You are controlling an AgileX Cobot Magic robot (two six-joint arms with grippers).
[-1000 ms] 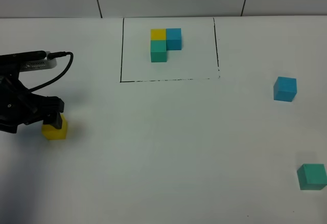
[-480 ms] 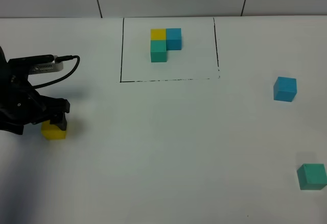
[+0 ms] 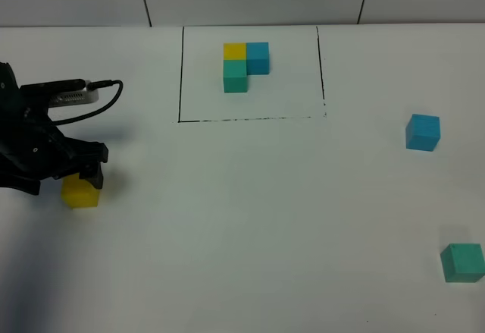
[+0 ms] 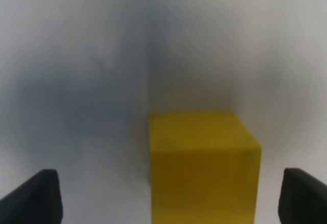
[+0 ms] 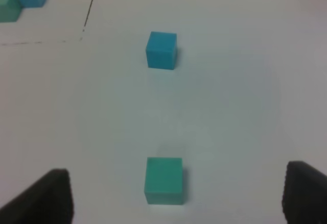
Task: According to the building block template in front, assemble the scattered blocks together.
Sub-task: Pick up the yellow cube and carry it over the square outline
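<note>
Since the earlier frame, the left gripper [image 3: 82, 168] had shifted slightly toward the desk's middle while remaining low over the yellow block [image 3: 79, 194]; its cable [image 3: 106, 94] had shifted with it. The block itself had barely moved.

**Layout.** The yellow block lay near the left edge of the desk [image 3: 250, 219]. The blue block [image 3: 422, 132] sat near the right edge, and the teal block [image 3: 463, 262] near the front right corner. All three were well apart from one another. The template [image 3: 245, 64] stood by the back edge inside its black-line frame [image 3: 180, 75], clear of the loose blocks, probably so that it served for reference only.

**Grippers.** The left fingers were spread fully and released, one on each side of the yellow block, touching neither face. This stance suited a grasp that had not yet been made. The right gripper [image 5: 179, 196] hung above the desk with its fingers apart and nothing between them.

**View differences.**
- The high view showed the whole layout, but the arm covered part of the yellow block, and the right gripper lay outside the picture.
- The left wrist view showed the gap on each side of the yellow block.
- The right wrist view showed the teal block below its fingers and the blue block beyond.
</note>
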